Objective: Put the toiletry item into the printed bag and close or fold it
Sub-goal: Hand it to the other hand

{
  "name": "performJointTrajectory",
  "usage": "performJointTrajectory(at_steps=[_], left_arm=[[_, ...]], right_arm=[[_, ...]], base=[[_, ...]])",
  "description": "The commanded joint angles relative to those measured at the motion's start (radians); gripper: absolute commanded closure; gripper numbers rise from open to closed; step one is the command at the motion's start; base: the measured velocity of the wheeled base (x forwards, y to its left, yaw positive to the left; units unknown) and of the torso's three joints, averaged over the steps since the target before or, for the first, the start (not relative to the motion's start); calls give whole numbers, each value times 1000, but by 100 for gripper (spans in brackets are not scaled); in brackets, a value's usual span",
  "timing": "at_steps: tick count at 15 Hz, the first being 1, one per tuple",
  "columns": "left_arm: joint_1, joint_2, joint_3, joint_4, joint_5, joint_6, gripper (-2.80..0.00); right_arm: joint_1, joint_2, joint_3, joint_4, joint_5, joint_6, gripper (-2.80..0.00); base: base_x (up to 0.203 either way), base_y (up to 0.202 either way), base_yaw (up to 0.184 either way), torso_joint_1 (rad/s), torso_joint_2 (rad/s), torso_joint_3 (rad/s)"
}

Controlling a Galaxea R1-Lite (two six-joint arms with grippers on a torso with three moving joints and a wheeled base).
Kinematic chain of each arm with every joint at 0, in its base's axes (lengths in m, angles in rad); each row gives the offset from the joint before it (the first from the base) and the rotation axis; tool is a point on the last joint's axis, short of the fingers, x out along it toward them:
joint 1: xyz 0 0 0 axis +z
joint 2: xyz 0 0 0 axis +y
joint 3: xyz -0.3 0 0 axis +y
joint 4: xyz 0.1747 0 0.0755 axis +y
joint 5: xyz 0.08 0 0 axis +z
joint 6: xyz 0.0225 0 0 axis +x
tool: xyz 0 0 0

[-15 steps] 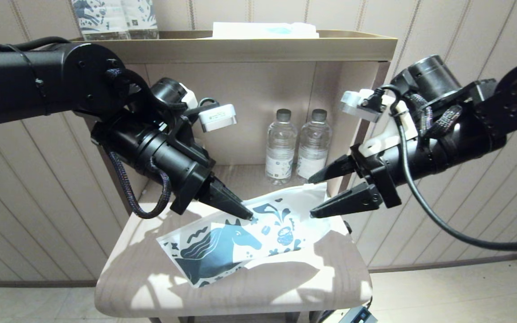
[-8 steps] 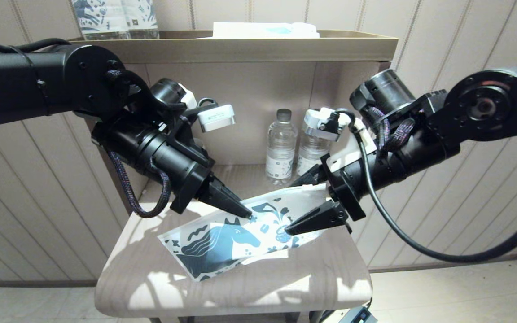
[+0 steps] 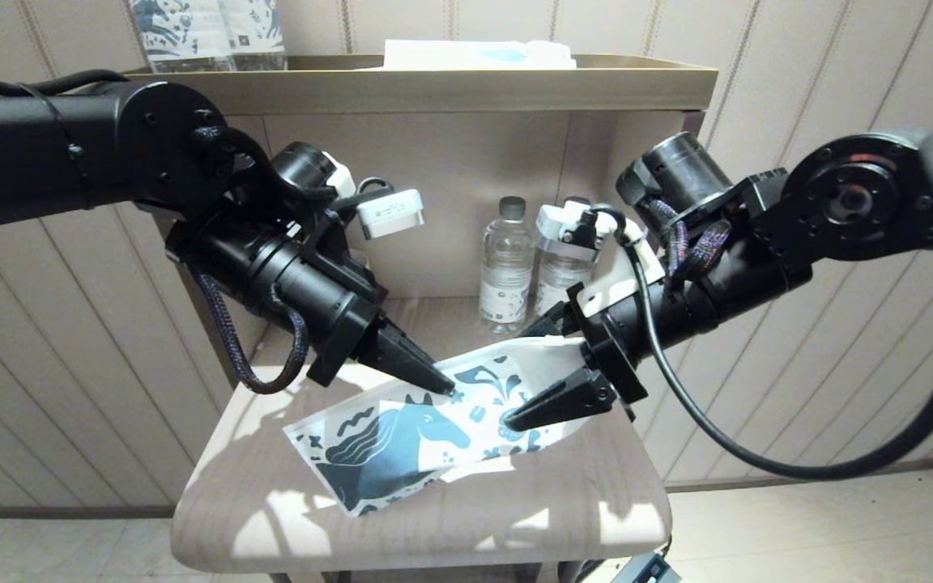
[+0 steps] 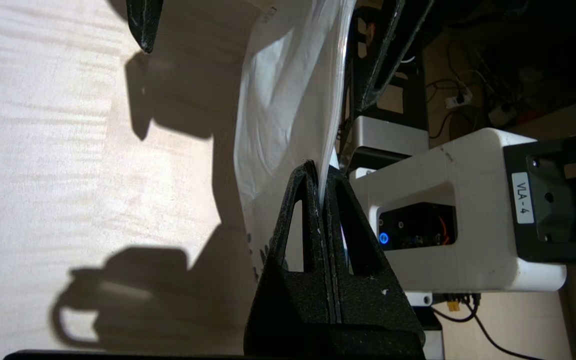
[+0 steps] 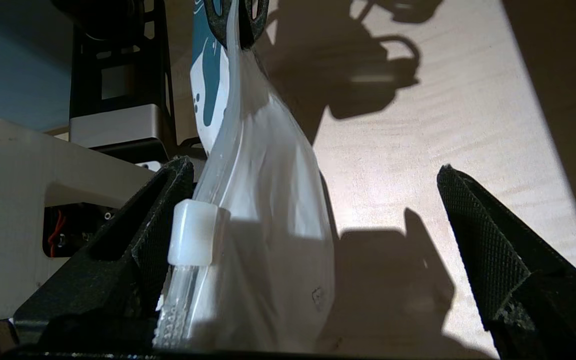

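The printed bag (image 3: 402,441) lies tilted on the small wooden table (image 3: 450,518), its far long edge lifted. My left gripper (image 3: 446,389) is shut on that lifted edge near its middle; the left wrist view shows the thin bag edge (image 4: 288,90) pinched between the jaws of the left gripper (image 4: 321,172). My right gripper (image 3: 521,376) is open and straddles the bag's right end. In the right wrist view the bag (image 5: 273,200) stands between the right gripper's (image 5: 313,177) spread fingers, with a white zip slider (image 5: 193,232) against one finger. The toothbrush is out of view.
Two clear water bottles (image 3: 506,267) (image 3: 561,279) stand in the shelf niche behind the table, the right one partly behind my right wrist. Printed packs (image 3: 207,32) and a flat white pack (image 3: 479,53) sit on the shelf top (image 3: 434,85).
My right gripper has moved left and down, from beside the bag's right end to straddling it, still open. The left gripper has held its grip in place.
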Motion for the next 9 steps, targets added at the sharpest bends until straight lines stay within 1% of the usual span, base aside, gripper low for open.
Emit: performJointTrajectory(at_steps=[1,9], left_arm=[[0,1,0,5,-6,4,0],[0,0,0,7,-6,4,0]], right_arm=[[0,4,0,-6,5,-2,-280],[7,10,-4,-8,6,-2,-280]], base=[[0,0,0,0,0,0],[0,0,0,0,0,0]])
